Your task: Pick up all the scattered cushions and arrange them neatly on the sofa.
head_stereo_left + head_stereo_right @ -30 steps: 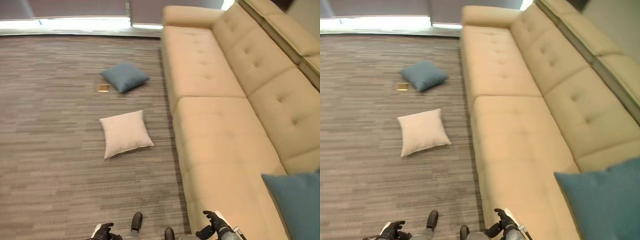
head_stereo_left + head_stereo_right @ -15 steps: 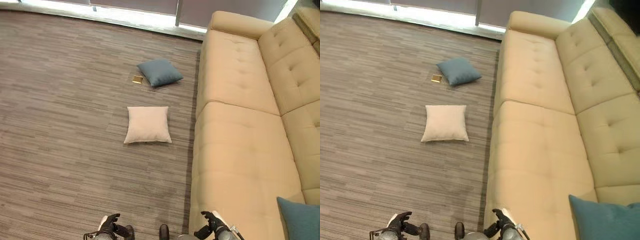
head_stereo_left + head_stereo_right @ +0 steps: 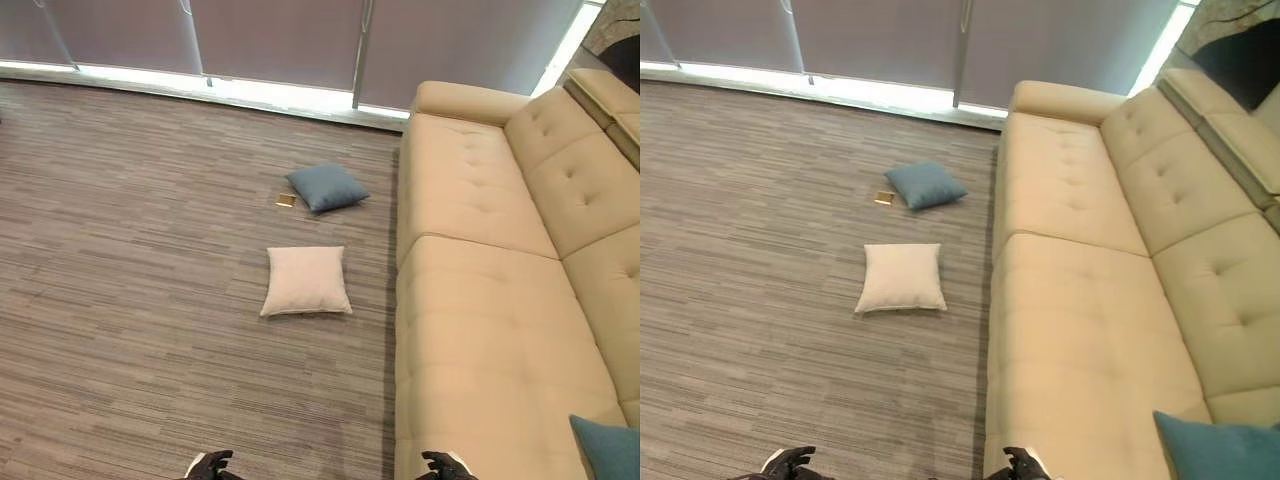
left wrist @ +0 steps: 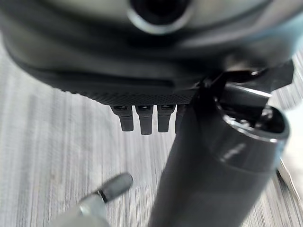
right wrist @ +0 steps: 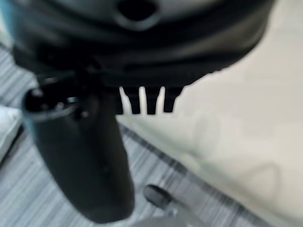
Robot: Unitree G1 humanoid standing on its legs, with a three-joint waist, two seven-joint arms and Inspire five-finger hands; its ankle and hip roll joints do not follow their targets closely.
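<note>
A cream cushion lies flat on the carpet, a short way from the sofa's front. Farther off, a blue cushion lies on the floor near the sofa's far end. A teal cushion leans at the near end of the beige sofa. My left hand hangs low over the carpet, fingers relaxed and holding nothing. My right hand hangs by the sofa's front edge, its fingers also relaxed and empty. Both hands are well short of the floor cushions.
A small golden square object lies on the carpet beside the blue cushion. Windows with drawn blinds run along the far wall. Striped grey carpet spreads wide to the left of the cushions.
The camera has swung left and tilted up, so the window wall now shows and both hands sit lower in view. The cushions have not moved on the floor.
</note>
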